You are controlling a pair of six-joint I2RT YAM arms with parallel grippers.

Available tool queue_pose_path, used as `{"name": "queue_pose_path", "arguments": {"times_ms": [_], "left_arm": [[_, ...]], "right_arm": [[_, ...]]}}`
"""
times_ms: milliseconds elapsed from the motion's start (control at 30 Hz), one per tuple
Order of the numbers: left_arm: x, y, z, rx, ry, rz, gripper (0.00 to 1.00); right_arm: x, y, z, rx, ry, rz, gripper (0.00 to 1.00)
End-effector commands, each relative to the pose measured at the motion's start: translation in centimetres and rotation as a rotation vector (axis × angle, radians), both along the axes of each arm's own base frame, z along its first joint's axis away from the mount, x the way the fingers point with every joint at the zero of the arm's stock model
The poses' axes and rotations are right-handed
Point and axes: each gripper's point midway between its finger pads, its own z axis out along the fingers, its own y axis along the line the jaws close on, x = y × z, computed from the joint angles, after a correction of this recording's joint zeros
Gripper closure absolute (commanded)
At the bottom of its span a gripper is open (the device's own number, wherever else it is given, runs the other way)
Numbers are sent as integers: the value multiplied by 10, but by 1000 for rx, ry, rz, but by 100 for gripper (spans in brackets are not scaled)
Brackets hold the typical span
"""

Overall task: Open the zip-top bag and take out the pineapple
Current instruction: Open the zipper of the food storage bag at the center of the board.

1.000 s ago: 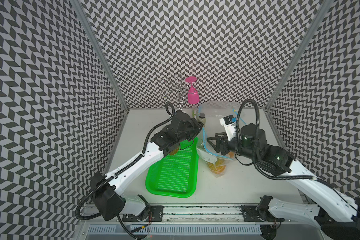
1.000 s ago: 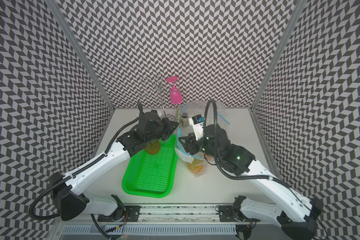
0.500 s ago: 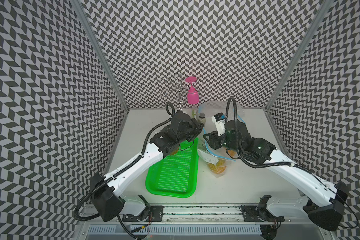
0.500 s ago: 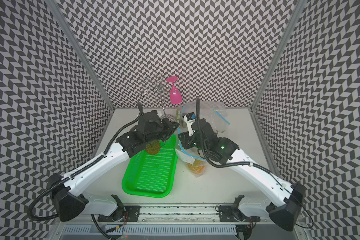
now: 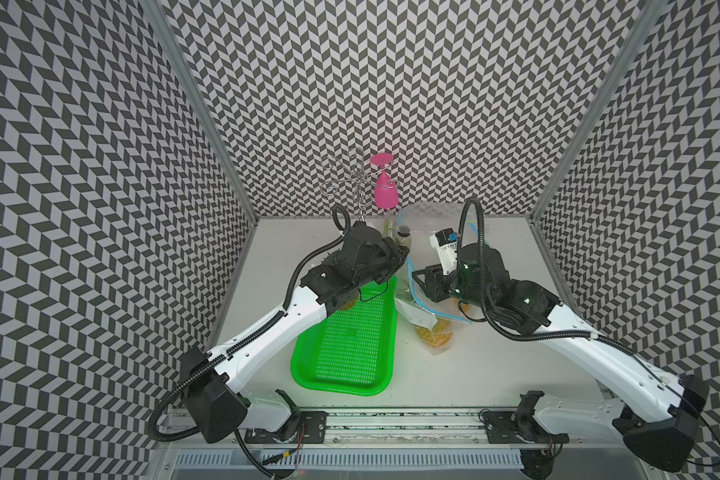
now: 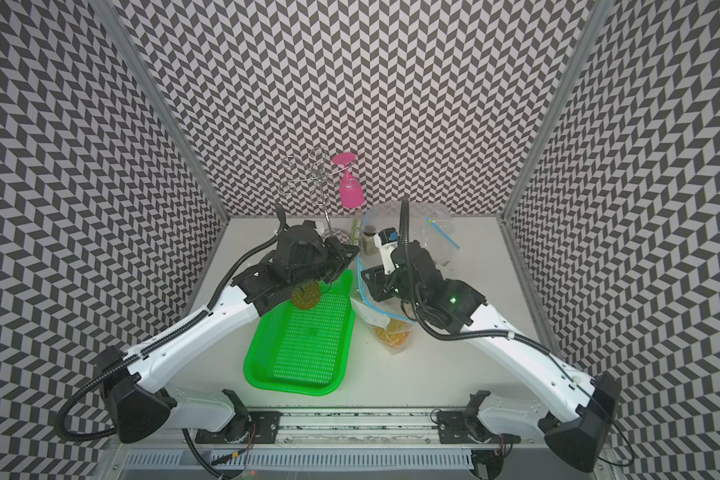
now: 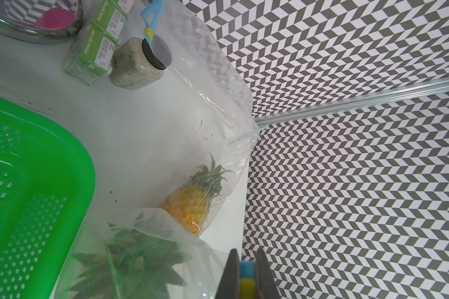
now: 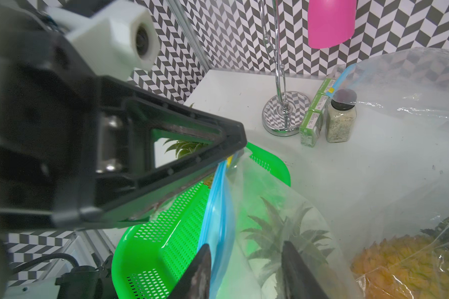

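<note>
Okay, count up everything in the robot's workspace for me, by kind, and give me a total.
Pineapple: 3
Zip bag: 2
Tray: 1
Jar: 1
Carton pack: 1
Rack: 1
Pink glass: 1
Total: 10

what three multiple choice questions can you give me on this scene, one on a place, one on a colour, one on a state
1. Relative to the green carton, the spice jar stands: A on top; B right beside; C far off.
2. The glass hanging on the rack is: A blue; B yellow; C pink.
3. The left gripper is: A shut on the zip-top bag's blue edge; B wide open; C shut on the jar.
Key: B, they stand side by side; C, its bowl is pink; A, it pinches the blue strip.
</note>
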Motion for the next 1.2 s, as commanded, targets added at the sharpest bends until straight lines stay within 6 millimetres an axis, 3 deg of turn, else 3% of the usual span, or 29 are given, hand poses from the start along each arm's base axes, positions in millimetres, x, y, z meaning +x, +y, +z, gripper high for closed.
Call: {"name": "queue_pose_path", "arguments": {"times_ms": [0,100,267,433,700,1167], "left_arm": [[-5,0,23,-23,-38,-1,100],[-8,-1,24,-20,-38,-7,100],[-16,-4,31,-34,-37,-32,100],[-34,-22,53,-75,-54,-109,100],[-43,-23,86,-100,-101,-122,100],[-37,-17,66,-31,-70,-89,100]], "right_arm": [[8,3,8,31,-31,-8,58],[14,0,2,-9,-20,-43,59],[21,-27,2,-91,-51,-156,60],[27,-47,-1,-194,-76,-224,62],[51,-105,-1,-314,-69,-303,58],[28,-179,-28,-404,41,-386,51]]}}
